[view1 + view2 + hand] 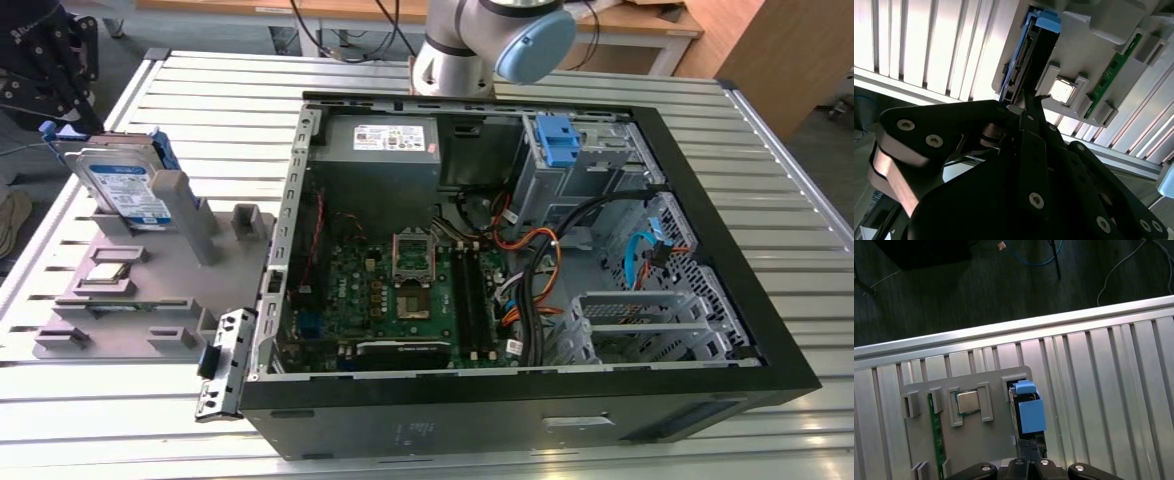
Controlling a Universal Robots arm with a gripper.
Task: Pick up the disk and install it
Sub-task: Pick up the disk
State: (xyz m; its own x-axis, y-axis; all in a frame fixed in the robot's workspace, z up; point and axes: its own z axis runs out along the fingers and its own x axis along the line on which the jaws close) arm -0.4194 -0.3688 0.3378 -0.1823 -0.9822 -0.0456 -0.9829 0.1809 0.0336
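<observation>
The disk (pixel 127 185) stood on edge in a slot of the grey holder (pixel 147 290), which lay on the slatted metal surface (pixel 787 150) at the exterior view's left, just beside the open computer case (pixel 534 410). Its labelled face was turned towards that camera, with the blue caddy framing it.

In the first wrist view the disk (pixel 1029 412) showed edge-on, and the claw (pixel 1030 450) sat in line with that thin edge, its tips very near the end of the caddy. In the second wrist view the claw (pixel 1038 100) pointed at the disk (pixel 1021 55) from close by, one fingertip (pixel 1040 98) reaching almost to the end of the drive's edge. Whether it touched the disk I could not tell.

The claw's fingers looked pressed together, with no gap showing between them and nothing held; the disk sat in its slot, not gripped.

A processor chip (pixel 968 401) and a green memory stick (pixel 936 435) rested in other pockets of the holder (pixel 984 440), the chip just beside the disk's slot.

Inside the case a lone blue bracket (pixel 557 140) sat in the drive bay, near the arm's base (pixel 461 55), well apart from the disk.
</observation>
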